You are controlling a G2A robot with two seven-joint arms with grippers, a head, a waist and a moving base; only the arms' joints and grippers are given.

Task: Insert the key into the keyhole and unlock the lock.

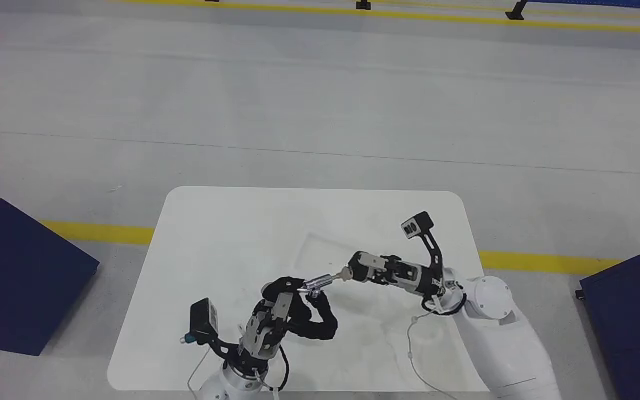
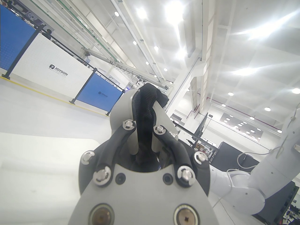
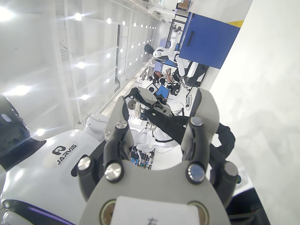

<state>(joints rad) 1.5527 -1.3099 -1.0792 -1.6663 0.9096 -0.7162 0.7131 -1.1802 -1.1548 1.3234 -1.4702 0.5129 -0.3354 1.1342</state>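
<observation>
Pale grey floor [image 1: 320, 90] all around, crossed by a yellow line [image 1: 100, 232] running behind the surface [image 1: 200, 250]. Farther off, a partition wall [image 2: 54, 69] of white and blue panels, and bright ceiling lamps [image 2: 173, 10] overhead. Dark blue barriers [image 1: 30, 280] at the far left and far right of the top view, well apart from the work. White surface with rounded corners, marked near its middle by a faint rectangular outline [image 1: 320, 238], perhaps a clear sheet; cannot tell.

Right arm [image 1: 400, 272] laid in from the right side of the surface, white at the shoulder, grey and black toward the wrist. Left arm [image 1: 265, 335] set at the near edge, a black cloth loop held in its claw. Another white robot [image 3: 161, 53] far behind in the right wrist view, well apart.

Claws tip toward tip over the near middle of the surface. Right claw [image 3: 160, 95] released, fingers [image 3: 204, 108] spread wide, gripping nothing, with the black cloth loop lying across the gap in the right wrist view. Left claw [image 2: 145, 94] clenched, black mesh cloth [image 2: 145, 113] pressed between its fingers and blocking the sight past its own tip from the left wrist camera.

Thin white cable [image 1: 413, 345] looping on the surface just beside the right arm's base.

Smallest, a silver metal piece [image 1: 320, 283], gripped at the tip of the left claw, pointing toward the right claw, just beside one of its spread fingers. Lock or key: cannot tell.
</observation>
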